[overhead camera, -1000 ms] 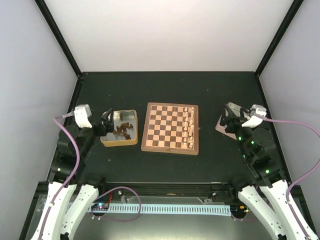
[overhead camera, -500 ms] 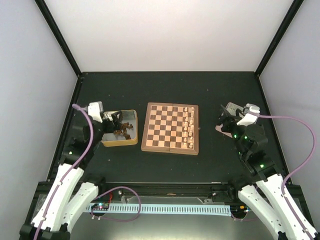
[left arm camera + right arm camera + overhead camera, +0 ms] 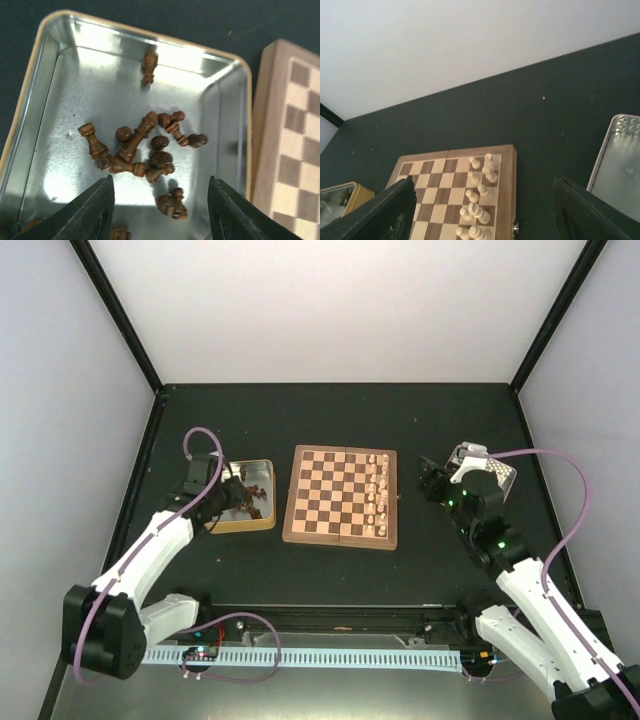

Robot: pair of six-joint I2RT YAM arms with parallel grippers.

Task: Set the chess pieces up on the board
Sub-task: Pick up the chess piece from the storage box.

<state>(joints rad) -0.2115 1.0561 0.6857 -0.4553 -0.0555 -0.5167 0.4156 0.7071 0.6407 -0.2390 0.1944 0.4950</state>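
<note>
Left wrist view, yellow-rimmed tin holding toppled dark brown chessmen, left jaws released above them, right jaws released too, silvery tray near the board

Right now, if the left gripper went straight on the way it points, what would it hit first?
Probably the heap of dark brown chess pieces lying in the tin. The left gripper points down into it, jaws apart over the heap. Its height above them is hard to judge.
</note>
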